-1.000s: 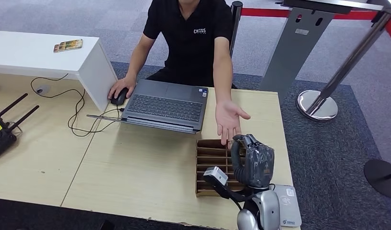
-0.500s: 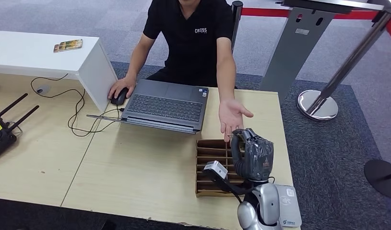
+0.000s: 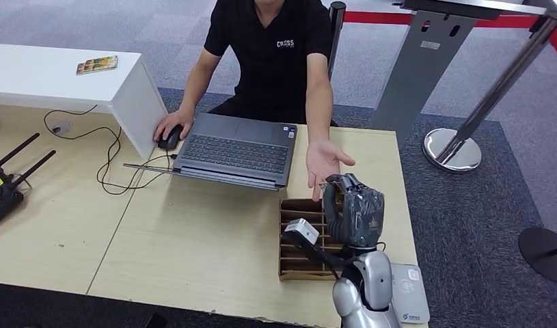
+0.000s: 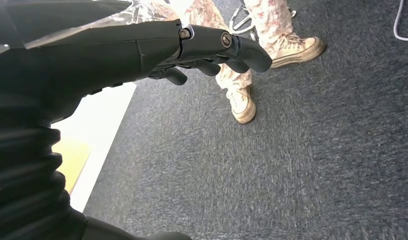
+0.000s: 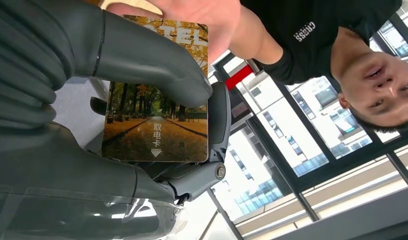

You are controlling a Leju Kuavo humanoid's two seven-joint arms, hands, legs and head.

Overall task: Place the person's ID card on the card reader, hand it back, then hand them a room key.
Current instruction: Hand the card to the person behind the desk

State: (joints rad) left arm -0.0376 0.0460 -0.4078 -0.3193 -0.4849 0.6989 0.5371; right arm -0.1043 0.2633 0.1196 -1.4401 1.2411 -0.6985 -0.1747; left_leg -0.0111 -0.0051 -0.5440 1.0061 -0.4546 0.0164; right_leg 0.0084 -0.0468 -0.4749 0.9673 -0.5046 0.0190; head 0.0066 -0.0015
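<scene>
Right hand point(image 3: 356, 213) pinches room key point(image 5: 156, 92) between thumb and fingers, raised above slotted card box point(image 3: 303, 239); person's upturned palm point(image 3: 327, 162) waits just beyond, touching card's far edge; left hand point(image 4: 201, 45) hangs empty, fingers loosely apart

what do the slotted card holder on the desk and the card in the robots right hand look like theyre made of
The slotted card holder looks like brown cardboard or thin fibreboard: matte, with thin flat dividers. The room key card pinched in the right hand looks like glossy printed plastic: a sharp autumn-avenue photo and rounded corners, though laminated card is possible.
</scene>
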